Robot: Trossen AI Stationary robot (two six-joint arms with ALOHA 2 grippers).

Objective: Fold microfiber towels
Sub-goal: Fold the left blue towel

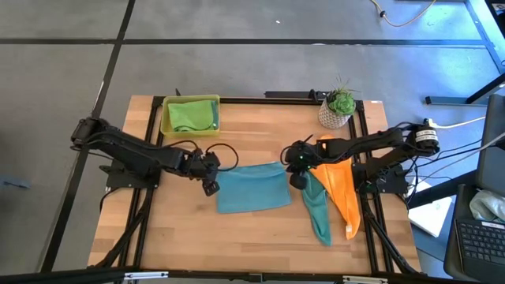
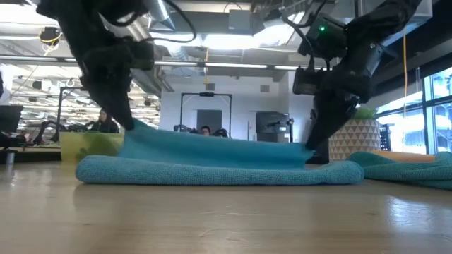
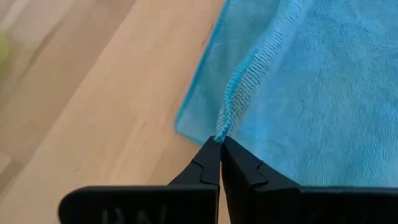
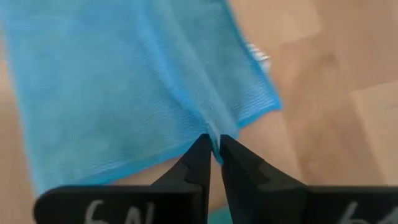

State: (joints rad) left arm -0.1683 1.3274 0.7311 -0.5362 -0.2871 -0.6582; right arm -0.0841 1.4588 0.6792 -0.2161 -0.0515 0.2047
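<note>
My left jaws (image 3: 219, 146) and right jaws (image 4: 212, 148) each pinch an edge of the light blue towel (image 1: 252, 189) on the desk (image 1: 237, 237).

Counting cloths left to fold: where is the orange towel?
High view: the orange towel lies at the table's right, beside the teal towel, below the potted plant.

left gripper (image 3: 219, 144) | fingers pinched on light blue towel (image 3: 311, 93) hem | wooden table (image 3: 93, 106)

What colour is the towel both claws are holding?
Light blue towel; clearest in the high view.
</note>
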